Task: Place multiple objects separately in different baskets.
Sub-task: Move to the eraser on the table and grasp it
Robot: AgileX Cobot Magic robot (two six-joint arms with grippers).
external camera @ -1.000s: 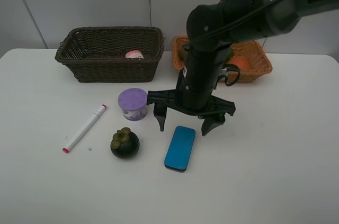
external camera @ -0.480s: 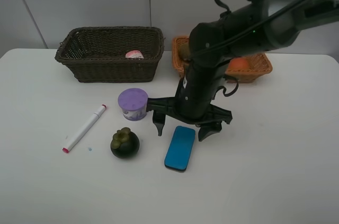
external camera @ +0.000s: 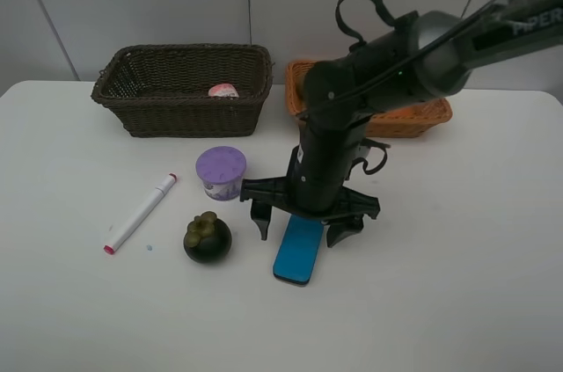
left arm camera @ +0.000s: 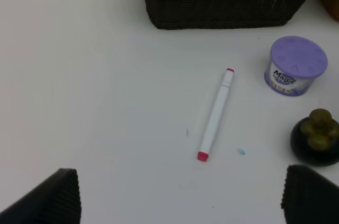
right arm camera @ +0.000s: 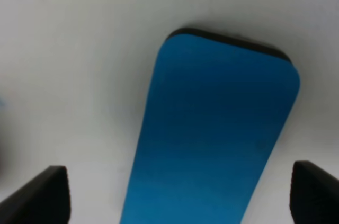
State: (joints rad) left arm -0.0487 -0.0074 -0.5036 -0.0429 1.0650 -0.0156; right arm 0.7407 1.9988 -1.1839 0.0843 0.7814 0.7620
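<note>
While its jaws stand spread wide and empty, right gripper straddles the basket-side end of the blue flat rectangular block lying on the white table. Dark round mangosteen and purple-lidded tub sit beside it. Left gripper, likewise spread and empty, hangs well short of the white marker.

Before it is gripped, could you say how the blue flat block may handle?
The blue flat block lies flat with straight edges, so probably stiff and unlikely to roll. Its thin sides offer little grip; its smooth face may slip.
</note>
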